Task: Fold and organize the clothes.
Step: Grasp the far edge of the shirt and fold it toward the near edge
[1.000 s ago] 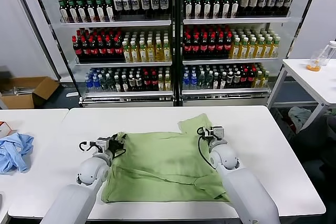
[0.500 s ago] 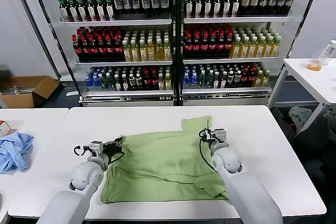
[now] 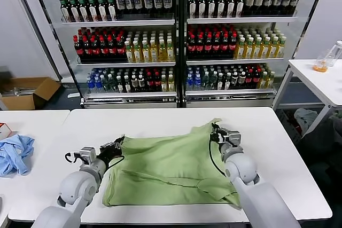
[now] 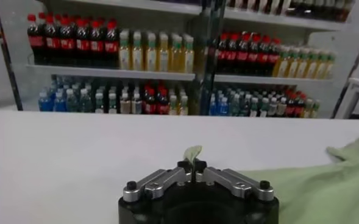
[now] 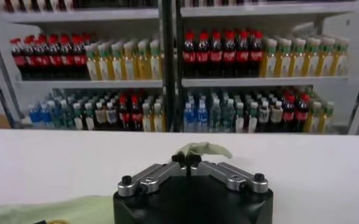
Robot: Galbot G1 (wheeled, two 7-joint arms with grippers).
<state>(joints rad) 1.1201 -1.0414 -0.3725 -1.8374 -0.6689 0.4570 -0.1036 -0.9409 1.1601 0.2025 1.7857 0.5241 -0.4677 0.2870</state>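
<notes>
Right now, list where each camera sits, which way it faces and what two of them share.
Head: on the head, facing forward and down at the T-shirt on the table; both arms show, left hand and right hand pinching its far corners.
Left wrist: behind the left hand, facing the bottle shelves.
Right wrist: behind the right hand, facing the shelves.
Shared: T-shirt, table, shelves.
</notes>
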